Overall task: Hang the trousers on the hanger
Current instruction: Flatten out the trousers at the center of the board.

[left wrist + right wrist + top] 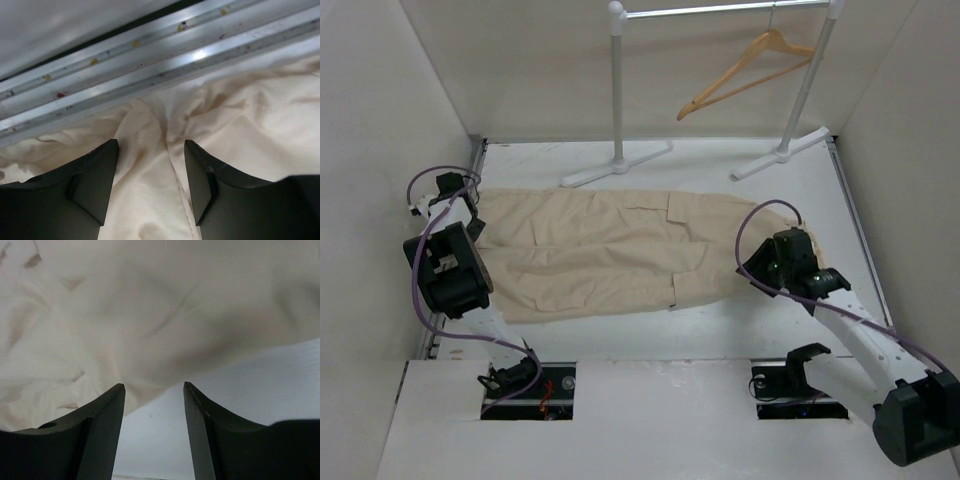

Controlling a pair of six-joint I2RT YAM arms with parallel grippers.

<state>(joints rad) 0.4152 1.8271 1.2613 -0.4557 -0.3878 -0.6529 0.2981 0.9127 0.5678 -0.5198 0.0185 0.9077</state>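
Note:
The beige trousers [610, 250] lie flat across the white table, lengthwise from left to right. The tan wooden hanger [745, 72] hangs tilted from the rack's bar at the back right. My left gripper [472, 222] is at the trousers' left end. In the left wrist view it [151, 145] stands open just above rumpled cloth [240, 125], with a seam running between the jaws. My right gripper [763, 266] is at the trousers' right end. In the right wrist view it [153, 386] stands open over bare table, the cloth's edge [150, 315] just beyond its tips.
A white garment rack [618, 90] stands at the back on two flat feet [616, 165]. An aluminium rail [150, 65] borders the table's left edge beside the cloth. White walls close in the left, back and right sides.

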